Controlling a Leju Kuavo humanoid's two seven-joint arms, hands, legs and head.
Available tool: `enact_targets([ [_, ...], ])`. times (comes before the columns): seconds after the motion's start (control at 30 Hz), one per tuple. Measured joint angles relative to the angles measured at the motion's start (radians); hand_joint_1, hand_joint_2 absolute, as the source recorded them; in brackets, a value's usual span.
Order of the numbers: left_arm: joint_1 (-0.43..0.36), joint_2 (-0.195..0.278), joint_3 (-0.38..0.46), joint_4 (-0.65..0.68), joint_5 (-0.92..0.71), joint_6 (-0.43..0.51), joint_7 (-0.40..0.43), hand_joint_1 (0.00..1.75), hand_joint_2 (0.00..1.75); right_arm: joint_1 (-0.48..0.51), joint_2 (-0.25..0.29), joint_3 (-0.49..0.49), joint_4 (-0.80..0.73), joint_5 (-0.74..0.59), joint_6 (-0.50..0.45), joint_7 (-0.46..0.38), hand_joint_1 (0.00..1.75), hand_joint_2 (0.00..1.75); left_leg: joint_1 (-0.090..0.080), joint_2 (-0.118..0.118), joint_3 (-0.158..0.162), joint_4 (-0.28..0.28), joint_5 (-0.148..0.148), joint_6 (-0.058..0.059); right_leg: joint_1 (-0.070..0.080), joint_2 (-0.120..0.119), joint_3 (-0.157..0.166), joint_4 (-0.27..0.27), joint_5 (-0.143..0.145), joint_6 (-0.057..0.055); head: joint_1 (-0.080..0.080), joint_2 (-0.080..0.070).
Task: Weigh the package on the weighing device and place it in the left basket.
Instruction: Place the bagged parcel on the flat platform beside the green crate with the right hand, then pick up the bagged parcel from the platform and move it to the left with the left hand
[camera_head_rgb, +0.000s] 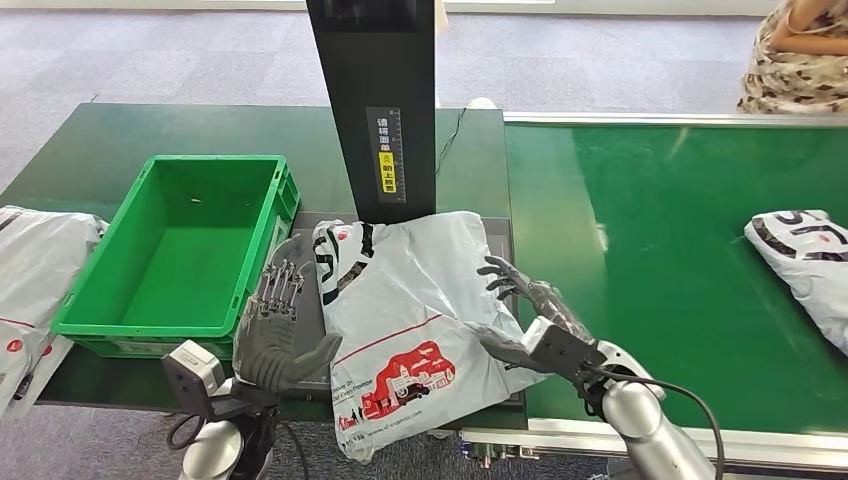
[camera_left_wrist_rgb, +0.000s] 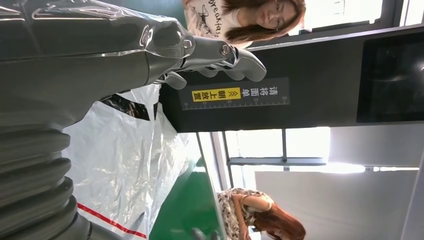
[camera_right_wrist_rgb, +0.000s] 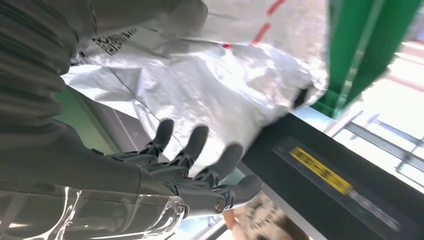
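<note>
Grey plastic, crinkled and glossy: from the head view I see the package (camera_head_rgb: 410, 320) lying flat on the dark weighing device (camera_head_rgb: 500, 240) at the foot of its black post (camera_head_rgb: 375, 100). I judge it is there to be weighed, printed face up under the post. Its long axis runs from the post toward me, and the near end with the red print hangs over the front edge. My left hand (camera_head_rgb: 275, 335) stands just beside its left edge with fingers spread and upright, holding nothing. My right hand (camera_head_rgb: 525, 310) is at the right edge, fingers apart and curled toward the plastic; whether they touch it I cannot tell. I read both as bracketing the bag for a lift. The green basket (camera_head_rgb: 90, 320) sits just left of the scale, waiting for it.

Left wrist view: my left hand (camera_left_wrist_rgb: 210, 55) is wide, with the package (camera_left_wrist_rgb: 125, 165) beside it and the post (camera_left_wrist_rgb: 300, 95) beyond.

Right wrist view: my right hand (camera_right_wrist_rgb: 200, 160) is spread, fingertips near the package (camera_right_wrist_rgb: 215, 75), gripping nothing.
</note>
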Motion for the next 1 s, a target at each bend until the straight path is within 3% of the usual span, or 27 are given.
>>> enact_targets([
  [0.3, -0.039, 0.015, -0.032, 0.027, -0.176, 0.005, -0.020, 0.00, 1.75, 0.043, 0.052, -0.114, -0.069, -0.092, -0.002, -0.122, 0.00, 1.75, 0.000, 0.000, 0.000, 0.000, 0.000, 0.000, 0.000, 0.000, 0.000, 0.000, 0.000, 0.000, 0.000, 0.000],
  [0.6, -0.164, 0.091, -0.144, 0.167, -0.524, -0.046, 0.106, 0.00, 1.75, 0.072, 0.090, -0.207, -0.096, -0.142, 0.002, -0.158, 0.00, 1.75, 0.000, 0.000, 0.001, 0.000, 0.000, 0.000, 0.000, 0.000, 0.000, 0.000, 0.000, 0.000, 0.000, 0.000],
  [0.83, -0.286, 0.138, -0.244, 0.331, -0.634, -0.109, 0.174, 0.01, 1.75, 0.092, 0.110, -0.251, -0.123, -0.143, 0.002, -0.157, 0.00, 1.75, 0.000, 0.000, 0.001, 0.000, 0.000, 0.000, 0.000, 0.000, 0.000, 0.000, 0.000, 0.000, 0.000, 0.000],
  [0.87, -0.297, 0.143, -0.256, 0.347, -0.645, -0.115, 0.183, 0.37, 1.75, 0.095, 0.113, -0.255, -0.128, -0.143, 0.002, -0.154, 0.00, 1.75, 0.000, 0.000, 0.001, 0.000, 0.000, 0.000, 0.000, 0.000, 0.000, 0.000, 0.000, 0.000, 0.000, 0.000],
  [0.97, -0.314, 0.156, -0.285, 0.380, -0.665, -0.124, 0.198, 1.65, 1.75, 0.106, 0.125, -0.267, -0.146, -0.142, 0.002, -0.142, 0.00, 1.75, 0.000, 0.000, 0.001, 0.000, 0.000, 0.000, 0.000, 0.000, 0.000, 0.000, 0.000, 0.000, 0.000, 0.000],
  [1.0, -0.315, 0.160, -0.290, 0.386, -0.666, -0.124, 0.199, 1.73, 1.75, 0.111, 0.129, -0.272, -0.153, -0.142, 0.002, -0.138, 0.00, 1.75, 0.000, 0.000, 0.001, 0.000, 0.000, 0.000, 0.000, 0.000, 0.000, 0.000, 0.000, 0.000, 0.000, 0.000],
])
